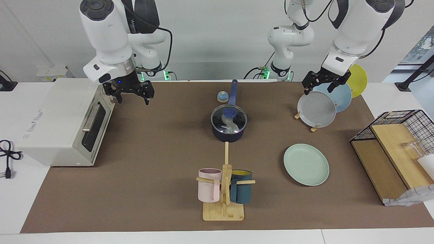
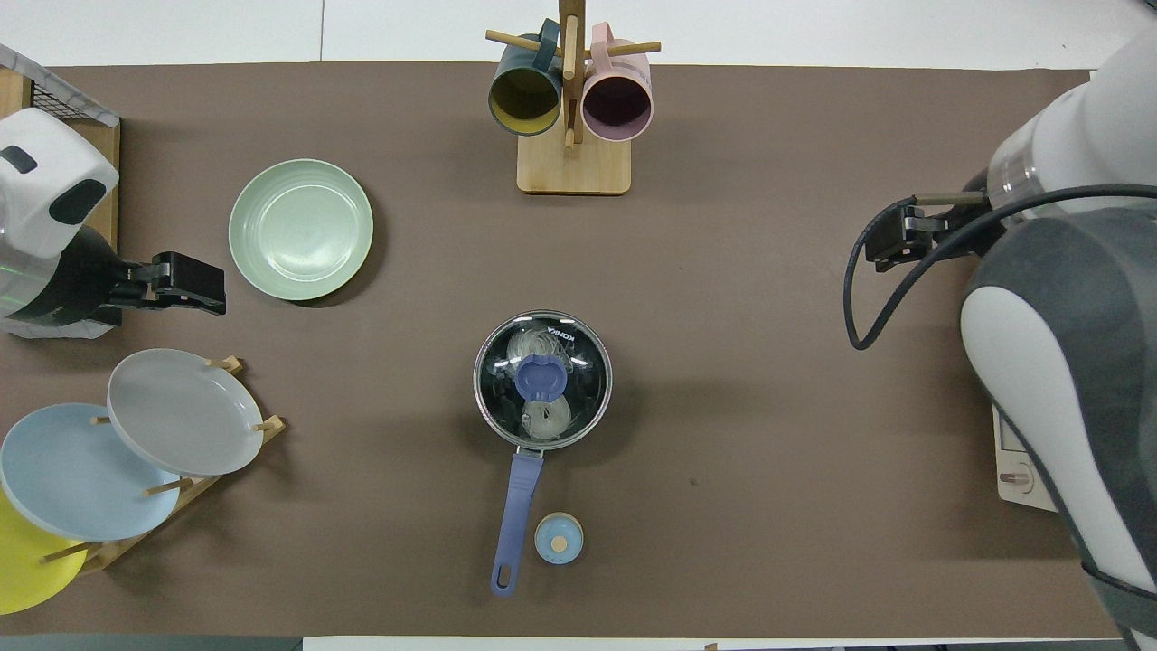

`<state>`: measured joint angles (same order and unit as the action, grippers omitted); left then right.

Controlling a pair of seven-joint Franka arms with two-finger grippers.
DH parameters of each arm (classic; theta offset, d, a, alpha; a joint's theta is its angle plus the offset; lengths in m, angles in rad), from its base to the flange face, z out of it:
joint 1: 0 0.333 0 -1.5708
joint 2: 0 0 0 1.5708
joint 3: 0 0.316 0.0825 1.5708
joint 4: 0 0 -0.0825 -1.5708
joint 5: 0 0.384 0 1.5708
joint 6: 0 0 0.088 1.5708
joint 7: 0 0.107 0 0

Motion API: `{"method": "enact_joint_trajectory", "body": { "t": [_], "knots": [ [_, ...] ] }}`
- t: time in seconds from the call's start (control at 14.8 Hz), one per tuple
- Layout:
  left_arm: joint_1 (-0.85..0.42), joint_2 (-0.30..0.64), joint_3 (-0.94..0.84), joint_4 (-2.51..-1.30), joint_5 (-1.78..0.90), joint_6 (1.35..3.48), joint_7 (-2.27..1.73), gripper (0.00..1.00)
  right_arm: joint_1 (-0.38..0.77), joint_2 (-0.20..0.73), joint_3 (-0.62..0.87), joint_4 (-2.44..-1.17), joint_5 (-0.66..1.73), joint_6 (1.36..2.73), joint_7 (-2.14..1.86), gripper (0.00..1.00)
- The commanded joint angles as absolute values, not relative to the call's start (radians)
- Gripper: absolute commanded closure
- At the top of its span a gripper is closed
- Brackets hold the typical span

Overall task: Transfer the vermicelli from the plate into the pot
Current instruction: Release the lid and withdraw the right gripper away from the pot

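Overhead view shows into the pot [image 2: 542, 380]: two whitish glassy vermicelli [image 2: 542, 418] nests under a clear glass lid [image 2: 578, 362] with blue knob. Facing view shows only one tangle of them through the lid, plus the pot's dark navy round wall and straight blue handle pointing toward the robots. Facing view alone shows the toaster oven [image 1: 57, 122] whole; overhead, the right arm covers most of it. Round pale mint plate [image 1: 306, 164], shallow rim, bare, lies flat toward the left arm's end, farther from the robots than the pot. Small blue round timer-like knob [image 2: 559, 538] beside the handle. Right gripper [image 1: 130, 92] jaws wide, empty, over the mat by the oven's front. Left gripper [image 1: 324, 83] jaws wide, empty, high over the mat beside the grey plate [image 1: 316, 109] in the wooden rack, touching nothing.
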<state>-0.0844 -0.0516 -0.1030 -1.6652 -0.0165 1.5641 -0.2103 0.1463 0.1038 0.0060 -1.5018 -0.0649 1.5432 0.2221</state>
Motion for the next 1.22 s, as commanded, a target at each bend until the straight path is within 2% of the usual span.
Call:
{"method": "enact_joint_trajectory", "body": {
  "t": [0.0,0.27,0.47,1.15],
  "knots": [
    [-0.071,-0.063,-0.110,-1.669,-0.026,1.557,-0.216,0.00,0.095,0.080,0.017,-1.534,-0.022,1.566,0.155,0.00],
    [-0.071,-0.063,-0.110,-1.669,-0.026,1.557,-0.216,0.00,0.094,0.049,-0.052,-1.546,-0.015,1.441,-0.027,0.00],
    [-0.071,-0.064,-0.110,-1.669,-0.026,1.557,-0.216,0.00,0.092,-0.031,-0.074,-1.663,-0.017,1.450,-0.040,0.00],
    [-0.071,-0.063,-0.110,-1.669,-0.026,1.557,-0.216,0.00,0.060,-0.020,-0.075,-1.635,-0.025,1.482,-0.044,0.00]
  ]
}}
